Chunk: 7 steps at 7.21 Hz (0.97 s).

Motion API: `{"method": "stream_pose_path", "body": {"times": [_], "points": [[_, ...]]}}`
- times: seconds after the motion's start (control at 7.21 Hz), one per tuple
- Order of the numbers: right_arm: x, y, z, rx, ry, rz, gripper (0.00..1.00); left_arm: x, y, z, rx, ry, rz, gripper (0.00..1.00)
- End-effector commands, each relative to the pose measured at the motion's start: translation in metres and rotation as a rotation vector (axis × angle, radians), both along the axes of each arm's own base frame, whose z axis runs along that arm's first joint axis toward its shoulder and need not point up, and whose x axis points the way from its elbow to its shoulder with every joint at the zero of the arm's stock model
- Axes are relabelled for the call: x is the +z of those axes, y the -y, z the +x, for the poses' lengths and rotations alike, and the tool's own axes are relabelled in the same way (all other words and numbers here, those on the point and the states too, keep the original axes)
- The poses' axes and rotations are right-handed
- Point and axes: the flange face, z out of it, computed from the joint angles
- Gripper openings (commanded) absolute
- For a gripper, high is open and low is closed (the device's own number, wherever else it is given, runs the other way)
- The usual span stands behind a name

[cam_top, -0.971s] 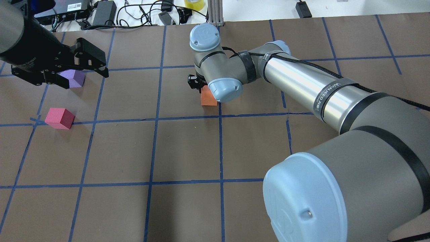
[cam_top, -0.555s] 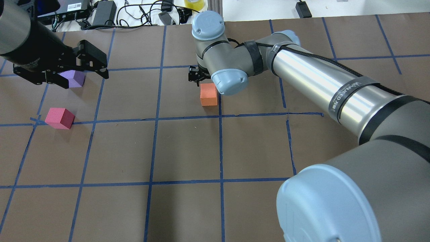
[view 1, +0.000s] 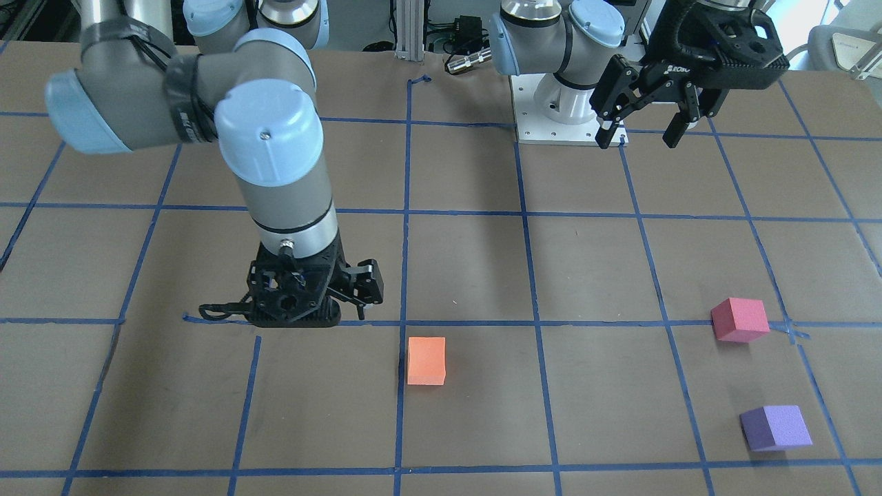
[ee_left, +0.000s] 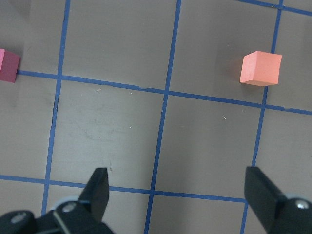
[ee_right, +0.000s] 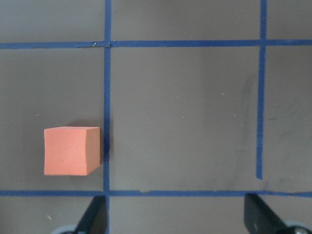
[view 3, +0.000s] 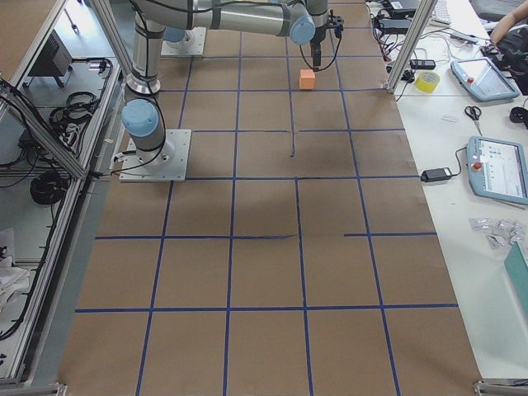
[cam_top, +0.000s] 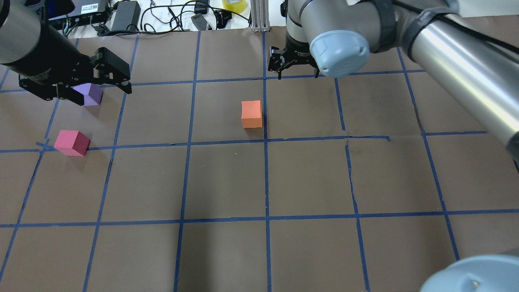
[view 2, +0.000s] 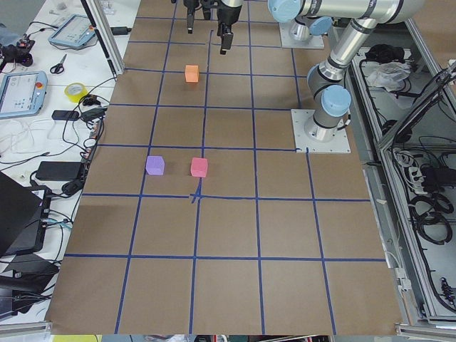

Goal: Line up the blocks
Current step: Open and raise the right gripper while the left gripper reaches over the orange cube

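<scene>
Left end effector [view 1: 639,129] and right end effector [ee_right: 178,215] both spread and empty, orange block [cam_top: 251,114] on mid-tabletop [cam_top: 308,178] beside a tape line, pinkish-red block [cam_top: 72,142] and purple block [cam_top: 92,94] near each other, seemingly untouched.

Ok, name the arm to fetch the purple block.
Left, probably: the left jaws hang open on the side with the purple block; the right jaws sit past the orange block, farther off.

In the front-facing view, the brown bench [view 1: 468,269] is gridded with blue tape [view 1: 586,214]. The orange block [view 1: 426,360] lies low at centre. The pinkish-red block [view 1: 740,319] lies at right, with the purple block [view 1: 775,427] below it in the lower right. The orange one is well apart from both.
</scene>
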Motion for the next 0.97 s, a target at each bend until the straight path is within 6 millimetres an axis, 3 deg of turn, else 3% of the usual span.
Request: {"method": "stream_pose_path", "body": {"times": [0.0,0.14,0.28,0.42,0.55,0.69,0.83], "points": [[0.065,-0.031,-0.066,0.068,-0.025,0.016,1.00,-0.017,0.026,0.002,0.001,-0.010,-0.001,1.00],[0.087,-0.039,-0.097,0.082,-0.027,-0.017,1.00,-0.028,0.045,-0.001,-0.013,-0.010,-0.004,1.00],[0.095,-0.055,-0.103,0.080,-0.022,-0.005,1.00,-0.033,0.059,-0.031,-0.076,0.001,0.006,1.00],[0.090,-0.058,-0.097,0.077,0.017,0.019,1.00,-0.044,0.078,-0.056,-0.121,0.007,0.027,1.00],[0.093,-0.062,-0.098,0.060,0.019,0.022,1.00,-0.070,0.103,-0.079,-0.159,0.003,0.005,1.00],[0.097,-0.064,-0.102,0.053,0.015,0.017,1.00,-0.111,0.127,-0.105,-0.200,0.006,0.012,1.00],[0.098,-0.069,-0.101,0.057,0.019,0.021,1.00,-0.140,0.143,-0.134,-0.193,0.000,0.003,1.00]]}}
